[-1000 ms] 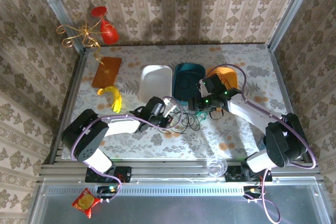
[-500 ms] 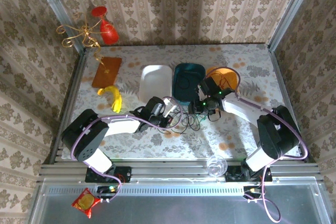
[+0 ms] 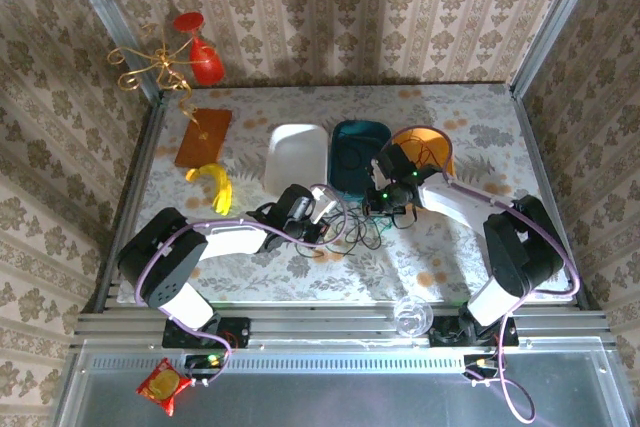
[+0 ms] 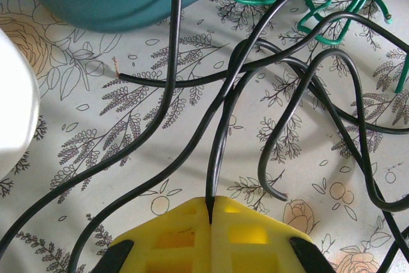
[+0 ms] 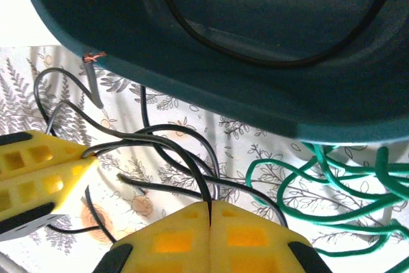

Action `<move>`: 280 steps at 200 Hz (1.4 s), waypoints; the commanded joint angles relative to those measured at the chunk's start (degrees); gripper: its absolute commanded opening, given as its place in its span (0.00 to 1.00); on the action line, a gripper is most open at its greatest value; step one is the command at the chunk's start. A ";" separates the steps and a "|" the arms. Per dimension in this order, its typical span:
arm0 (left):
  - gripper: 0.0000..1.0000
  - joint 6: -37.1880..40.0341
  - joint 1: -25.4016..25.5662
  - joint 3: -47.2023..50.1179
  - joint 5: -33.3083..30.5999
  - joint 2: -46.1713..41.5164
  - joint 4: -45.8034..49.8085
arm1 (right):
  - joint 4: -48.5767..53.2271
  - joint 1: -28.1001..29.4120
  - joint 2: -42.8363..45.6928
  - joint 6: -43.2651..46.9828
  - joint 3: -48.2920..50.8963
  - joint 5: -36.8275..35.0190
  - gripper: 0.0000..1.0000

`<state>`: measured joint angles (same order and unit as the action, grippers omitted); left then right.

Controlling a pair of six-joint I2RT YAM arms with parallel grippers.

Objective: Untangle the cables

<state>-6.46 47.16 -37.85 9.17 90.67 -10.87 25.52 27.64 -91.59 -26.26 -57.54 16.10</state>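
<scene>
The cables [image 3: 355,229] lie as a loose tangle of black and green wires on the flowered table in front of the teal tub [image 3: 358,152]. My left gripper [image 3: 326,229] is at the tangle's left side, and in the left wrist view it [image 4: 211,208] is shut on a black cable [image 4: 220,132]. My right gripper [image 3: 380,209] is at the tangle's far right, and its yellow jaws [image 5: 209,212] are shut on another black cable [image 5: 192,171]. Green cable loops [image 5: 319,190] lie just right of it. One black cable [image 5: 255,59] curves inside the tub.
A white tub [image 3: 297,157] stands left of the teal one and an orange bowl [image 3: 425,142] to its right. A banana [image 3: 215,185] and a brown board [image 3: 203,135] lie at the far left. A clear cup [image 3: 410,315] stands by the front edge.
My right gripper has moved down and closed on a black cable. The left arm has stayed where it was, still gripping its cable.
</scene>
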 commanded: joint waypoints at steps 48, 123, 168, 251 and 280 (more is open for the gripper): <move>0.02 0.44 -0.22 -0.49 1.80 1.52 -0.98 | -4.95 0.23 16.64 -3.36 -1.68 -5.49 0.00; 0.05 0.57 -0.22 0.05 1.99 1.88 -1.33 | -14.73 -1.02 31.33 -5.17 -2.54 -27.00 0.00; 0.07 0.36 -0.31 0.74 1.74 1.81 -1.86 | -19.88 -6.36 34.01 -8.01 -3.18 -26.88 0.00; 0.07 0.50 -0.31 1.11 1.39 0.83 -1.28 | -19.97 -11.97 19.93 -5.99 -6.90 -15.92 0.00; 0.07 0.48 -0.32 1.37 1.20 0.42 -1.14 | -22.05 -11.99 12.47 -6.90 -6.38 -13.59 0.00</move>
<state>-6.46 47.16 -37.34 10.26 92.01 -12.40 6.42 15.88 -74.46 -33.01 -63.07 -0.93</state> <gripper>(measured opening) 0.074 0.063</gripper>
